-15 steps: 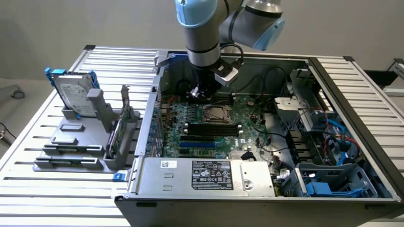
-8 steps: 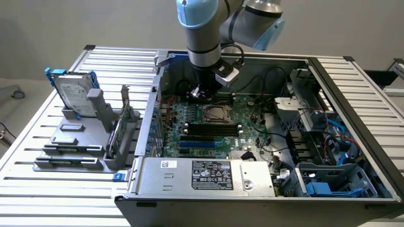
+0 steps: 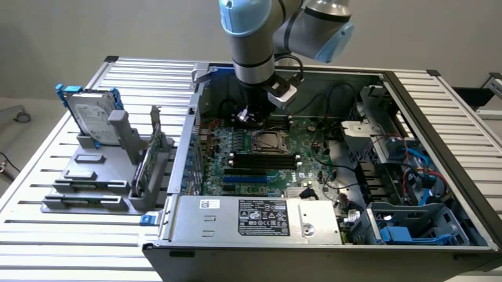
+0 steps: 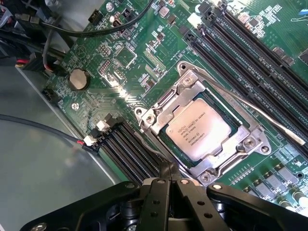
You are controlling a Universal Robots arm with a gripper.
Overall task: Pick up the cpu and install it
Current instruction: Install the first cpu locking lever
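- Right, cpu [image 4: 202, 131] sits flat in the socket [image 4: 204, 137] on the motherboard [image 4: 144, 62]; silver top plate up, printed text readable, metal frame around it.
- gripper [image 4: 172, 179] is shut, the two finger tips pressed together with nothing between them; holds nothing.
- Key relation: in the wrist view the closed tips sit just beside the socket frame's near edge, with the cpu just beyond them. Close, but apart from the chip; contact with the frame cannot be told.
- cpu is square, so no real long axis; its edges run diagonally in the wrist view, lined up with the socket frame.
- Thin socket lever [image 4: 262, 115] runs along one side of the frame, its free end out over the board; whether it is latched is hard to judge.
- Exterior view: gripper [image 3: 253, 114] hangs low inside the open computer case [image 3: 439, 117], near the socket [image 3: 269, 141]; the chip itself is too small to make out there.
- hard drive [image 3: 93, 120] with blue brackets stands in the grey holder [image 3: 94, 176] outside the case, on the exterior view's left, well apart.
- Hidden: the finger tips' lowest point is cut by the gripper body in the wrist view; height above the board unclear.
- Judgement: cpu looks seated already; frame appears down over its edges.
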